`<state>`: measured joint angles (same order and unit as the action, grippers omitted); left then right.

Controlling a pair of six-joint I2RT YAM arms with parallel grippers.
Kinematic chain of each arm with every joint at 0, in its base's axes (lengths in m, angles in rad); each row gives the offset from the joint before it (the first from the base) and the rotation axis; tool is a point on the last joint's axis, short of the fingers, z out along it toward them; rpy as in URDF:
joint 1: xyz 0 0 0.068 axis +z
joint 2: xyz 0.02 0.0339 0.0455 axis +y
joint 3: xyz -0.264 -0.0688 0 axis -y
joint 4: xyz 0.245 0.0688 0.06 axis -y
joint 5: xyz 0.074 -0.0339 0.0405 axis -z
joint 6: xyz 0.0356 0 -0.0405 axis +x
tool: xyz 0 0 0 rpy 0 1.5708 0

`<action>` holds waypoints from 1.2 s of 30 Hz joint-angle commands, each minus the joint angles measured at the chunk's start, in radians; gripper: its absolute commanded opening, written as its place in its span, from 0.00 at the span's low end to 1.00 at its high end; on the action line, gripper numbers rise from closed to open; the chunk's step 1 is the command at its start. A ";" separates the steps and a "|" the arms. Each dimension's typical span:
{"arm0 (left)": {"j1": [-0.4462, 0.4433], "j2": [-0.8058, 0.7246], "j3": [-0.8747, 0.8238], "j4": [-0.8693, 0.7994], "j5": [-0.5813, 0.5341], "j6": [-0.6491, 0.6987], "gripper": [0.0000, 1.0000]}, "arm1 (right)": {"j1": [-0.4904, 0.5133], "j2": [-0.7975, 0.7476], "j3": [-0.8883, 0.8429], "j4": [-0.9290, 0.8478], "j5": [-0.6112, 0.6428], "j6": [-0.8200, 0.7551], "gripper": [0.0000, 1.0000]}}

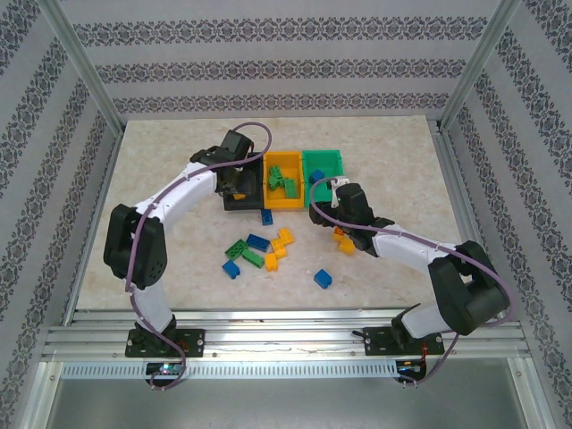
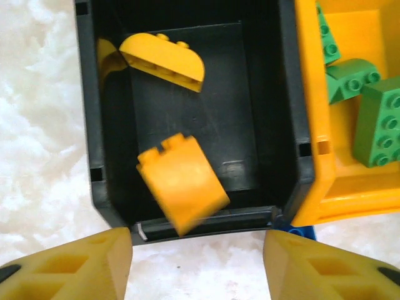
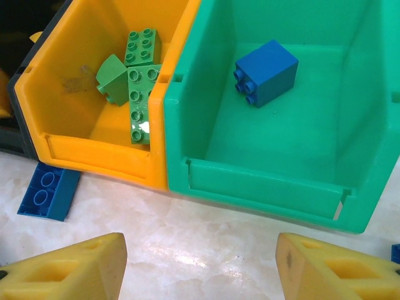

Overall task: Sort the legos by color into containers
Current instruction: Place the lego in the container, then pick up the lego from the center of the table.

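My left gripper stands open over the black bin, with nothing between its fingers. Two yellow-orange bricks are in that bin: a rounded one at the back, and a blurred one by the near wall. My right gripper is open and empty over bare table in front of the orange-yellow bin and green bin. The orange-yellow bin holds green bricks. One blue brick lies in the green bin. From above, the left gripper hangs over the black bin.
A flat blue brick lies on the table against the orange-yellow bin's front. Loose bricks are scattered in front of the bins: green, blue, yellow-orange, and a lone blue one. Frame posts and patterned walls ring the table.
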<state>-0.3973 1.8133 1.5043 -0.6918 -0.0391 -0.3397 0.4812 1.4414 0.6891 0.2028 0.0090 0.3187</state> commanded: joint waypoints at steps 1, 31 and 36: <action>-0.010 -0.020 -0.004 0.039 0.092 0.029 0.60 | -0.010 0.003 -0.013 0.026 -0.015 0.018 0.65; -0.277 0.020 -0.241 0.198 0.262 0.061 0.66 | -0.041 0.007 -0.017 0.035 -0.044 0.046 0.65; -0.297 0.084 -0.176 0.146 0.227 0.065 0.67 | -0.059 -0.004 -0.029 0.044 -0.063 0.063 0.65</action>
<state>-0.6720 1.8709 1.2846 -0.4858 0.2199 -0.2909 0.4328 1.4528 0.6785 0.2260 -0.0299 0.3607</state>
